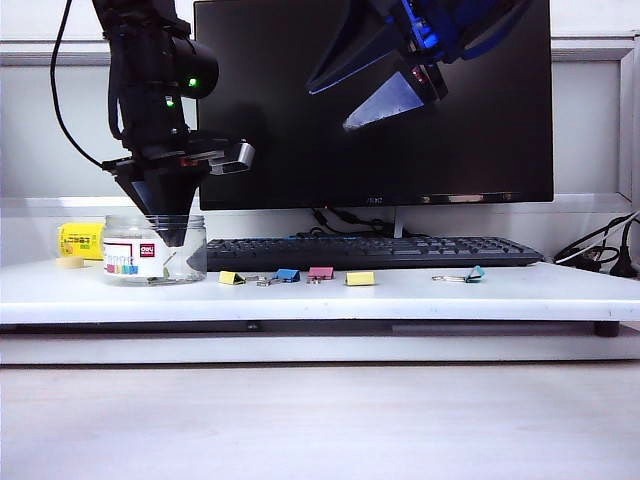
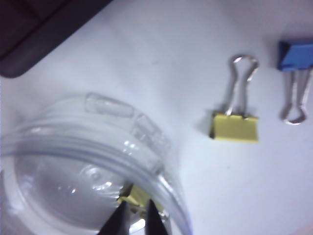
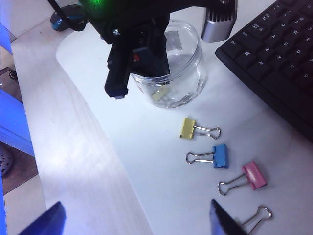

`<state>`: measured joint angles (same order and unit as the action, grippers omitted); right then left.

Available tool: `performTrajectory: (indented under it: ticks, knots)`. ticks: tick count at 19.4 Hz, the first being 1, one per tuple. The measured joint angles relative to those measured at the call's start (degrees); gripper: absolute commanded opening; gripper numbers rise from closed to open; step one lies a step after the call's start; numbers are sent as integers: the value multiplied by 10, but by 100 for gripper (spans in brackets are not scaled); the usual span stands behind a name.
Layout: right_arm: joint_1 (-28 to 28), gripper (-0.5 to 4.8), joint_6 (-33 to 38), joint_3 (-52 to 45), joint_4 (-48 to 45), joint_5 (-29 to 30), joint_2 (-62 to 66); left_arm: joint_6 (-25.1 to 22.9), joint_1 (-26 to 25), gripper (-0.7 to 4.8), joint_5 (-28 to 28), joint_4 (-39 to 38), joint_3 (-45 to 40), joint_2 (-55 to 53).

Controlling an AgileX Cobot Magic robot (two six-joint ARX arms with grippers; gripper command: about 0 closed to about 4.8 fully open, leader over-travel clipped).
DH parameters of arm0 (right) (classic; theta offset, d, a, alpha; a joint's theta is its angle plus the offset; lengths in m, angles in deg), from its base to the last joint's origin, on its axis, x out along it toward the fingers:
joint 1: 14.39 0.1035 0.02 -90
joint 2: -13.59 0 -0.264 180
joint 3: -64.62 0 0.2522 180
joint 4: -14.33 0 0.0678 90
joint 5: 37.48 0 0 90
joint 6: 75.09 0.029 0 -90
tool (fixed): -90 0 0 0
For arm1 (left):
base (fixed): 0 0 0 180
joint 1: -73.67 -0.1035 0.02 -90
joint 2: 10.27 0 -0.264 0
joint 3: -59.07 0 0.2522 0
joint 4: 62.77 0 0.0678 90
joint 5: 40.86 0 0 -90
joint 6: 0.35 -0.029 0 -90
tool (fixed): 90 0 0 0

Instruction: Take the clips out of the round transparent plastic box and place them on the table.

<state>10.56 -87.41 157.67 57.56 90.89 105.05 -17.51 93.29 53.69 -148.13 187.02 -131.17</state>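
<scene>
Left end effector [image 2: 135,218]: in the left wrist view only the dark fingertips show, cut off by the frame edge; they are slightly apart above a yellow clip [image 2: 133,196] blurred behind the box [image 2: 98,147] wall. In the exterior view its tips are sunk in the box [image 1: 155,248], the clip too small to make out. Right end effector [image 1: 385,100]: cropped by the exterior view's top edge; in the right wrist view only two finger ends [image 3: 222,220] enter the frame. Label's red logo reads "deli". A clip [image 3: 257,218] is partly hidden behind one finger.
</scene>
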Motion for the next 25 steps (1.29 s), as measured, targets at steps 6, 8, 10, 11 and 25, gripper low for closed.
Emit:
performTrajectory:
  ticks: [6,8,10,11,25]
  knots:
    - [0,378,0,0,0,0,0,-2,1,57,4,-14,0,0]
    - [0,378,0,0,0,0,0,-4,1,57,4,-21,0,0]
    - [0,378,0,0,0,0,0,-5,1,57,4,-26,0,0]
    - [0,378,1,0,0,0,0,-6,1,57,5,-27,0,0]
    - [0,378,2,0,0,0,0,-6,1,57,30,-30,0,-3]
